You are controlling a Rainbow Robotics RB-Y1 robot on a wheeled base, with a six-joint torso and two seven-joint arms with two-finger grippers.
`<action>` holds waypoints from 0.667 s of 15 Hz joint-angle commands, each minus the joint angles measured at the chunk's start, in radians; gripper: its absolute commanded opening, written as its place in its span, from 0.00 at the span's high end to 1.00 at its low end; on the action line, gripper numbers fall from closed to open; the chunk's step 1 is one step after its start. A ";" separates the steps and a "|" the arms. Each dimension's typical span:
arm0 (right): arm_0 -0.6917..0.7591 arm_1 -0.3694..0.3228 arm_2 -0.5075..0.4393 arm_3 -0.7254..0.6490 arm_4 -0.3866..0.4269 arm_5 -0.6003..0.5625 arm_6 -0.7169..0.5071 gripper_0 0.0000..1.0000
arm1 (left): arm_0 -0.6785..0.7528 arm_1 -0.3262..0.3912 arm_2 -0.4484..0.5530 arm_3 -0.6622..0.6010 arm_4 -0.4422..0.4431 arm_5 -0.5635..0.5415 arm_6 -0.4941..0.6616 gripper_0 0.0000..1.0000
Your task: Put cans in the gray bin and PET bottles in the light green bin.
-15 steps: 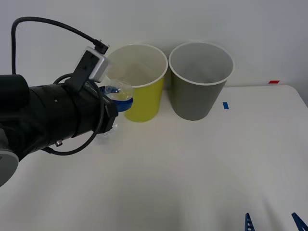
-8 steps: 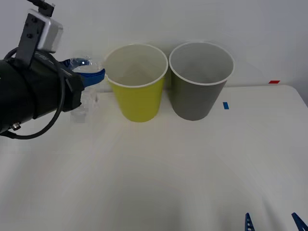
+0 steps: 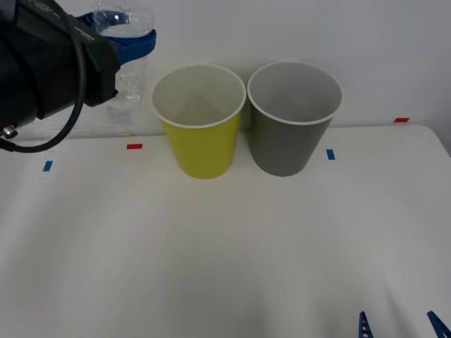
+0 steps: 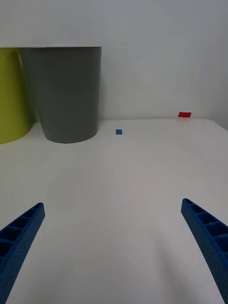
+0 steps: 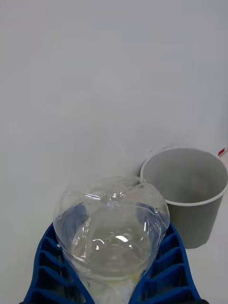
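My left gripper [image 3: 125, 41] is raised at the upper left of the front view, shut on a crushed clear PET bottle [image 3: 124, 21], left of and above the light green bin [image 3: 199, 120]. Seen from the left wrist, the bottle [image 5: 111, 232] sits between the blue fingers [image 5: 47, 266], with the gray bin [image 5: 187, 190] beyond. In the front view the gray bin [image 3: 294, 116] stands just right of the green one. My right gripper [image 4: 114, 251] is open and low near the table's front edge; its fingertips [image 3: 363, 325] show at the front view's bottom right.
Both bins stand upright at the back of the white table [image 3: 225, 253], against a white wall. Small tape marks lie on the table: red [image 3: 134, 146], blue [image 3: 330, 154], red [image 3: 401, 120], blue [image 3: 47, 166].
My left arm has lifted the bottle from about rim level beside the green bin up and to the left, above rim height. The right gripper has stayed still.
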 commanded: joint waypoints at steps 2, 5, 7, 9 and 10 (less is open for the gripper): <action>0.000 0.000 0.000 0.000 0.000 0.000 0.000 0.00 | -0.129 0.000 -0.104 0.125 -0.116 -0.052 0.012 1.00; 0.000 0.000 0.000 0.000 0.000 0.000 0.000 0.00 | -0.170 0.000 -0.198 0.239 -0.168 -0.166 0.029 1.00; 0.000 0.000 0.000 0.000 0.000 0.000 0.000 0.00 | -0.204 -0.003 -0.277 0.308 -0.221 -0.247 0.086 1.00; 0.000 0.000 0.000 0.000 0.000 0.000 0.000 0.00 | -0.212 -0.012 -0.329 0.354 -0.277 -0.325 0.132 1.00; 0.000 0.000 0.000 0.000 0.000 0.000 0.000 0.00 | -0.212 -0.022 -0.339 0.371 -0.281 -0.342 0.135 1.00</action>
